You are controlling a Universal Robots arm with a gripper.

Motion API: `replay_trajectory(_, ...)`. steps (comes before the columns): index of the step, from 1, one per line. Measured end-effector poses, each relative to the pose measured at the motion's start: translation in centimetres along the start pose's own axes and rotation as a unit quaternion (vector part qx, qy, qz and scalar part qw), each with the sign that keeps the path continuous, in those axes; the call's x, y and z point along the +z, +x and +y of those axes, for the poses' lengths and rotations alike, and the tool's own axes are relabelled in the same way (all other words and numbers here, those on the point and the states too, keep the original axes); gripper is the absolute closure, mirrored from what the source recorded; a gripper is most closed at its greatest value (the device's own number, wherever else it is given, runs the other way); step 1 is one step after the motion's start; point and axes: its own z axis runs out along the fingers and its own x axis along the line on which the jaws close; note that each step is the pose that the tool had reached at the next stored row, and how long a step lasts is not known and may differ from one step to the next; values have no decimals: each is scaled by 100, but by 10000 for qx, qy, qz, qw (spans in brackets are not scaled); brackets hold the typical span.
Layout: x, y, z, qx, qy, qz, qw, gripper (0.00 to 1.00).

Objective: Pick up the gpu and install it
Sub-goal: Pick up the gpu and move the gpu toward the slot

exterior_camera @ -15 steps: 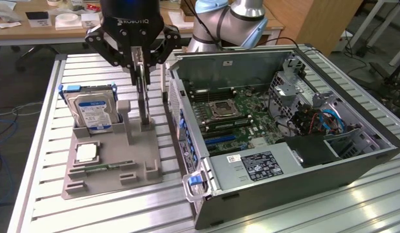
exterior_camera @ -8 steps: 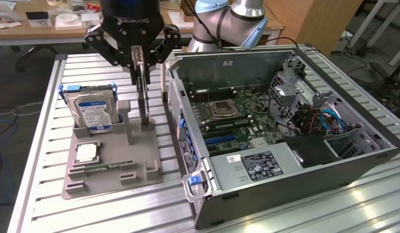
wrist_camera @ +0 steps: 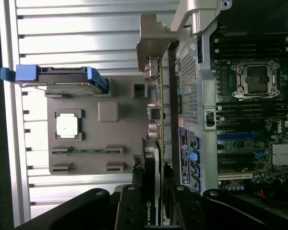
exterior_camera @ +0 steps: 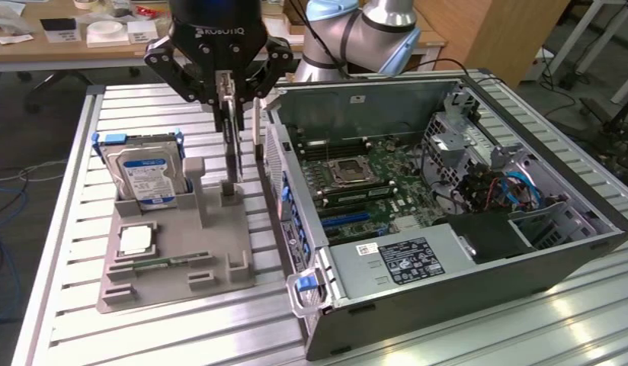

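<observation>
Above the slatted aluminium table (exterior_camera: 171, 335), downward-pointing claw (exterior_camera: 235, 97) clamped on upright gpu (exterior_camera: 235, 152).

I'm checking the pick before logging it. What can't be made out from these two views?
1. Exterior view: whether the gpu is clear of the grey holder; its lower end overlaps a holder post.
2. Both views: the gpu's cooler face; the card is edge-on.
3. Wrist view: where the hand meets the card; the hand's dark parts and the picture's edge hide it.
</observation>
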Motion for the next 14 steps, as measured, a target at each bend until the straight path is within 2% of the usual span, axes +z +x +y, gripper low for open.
replay_trajectory(7, -3, -154, 10, 0, 0, 0, 10000, 73)
replay_trajectory(14, 0, -367, 24, 1, -7, 0, 10000, 73)
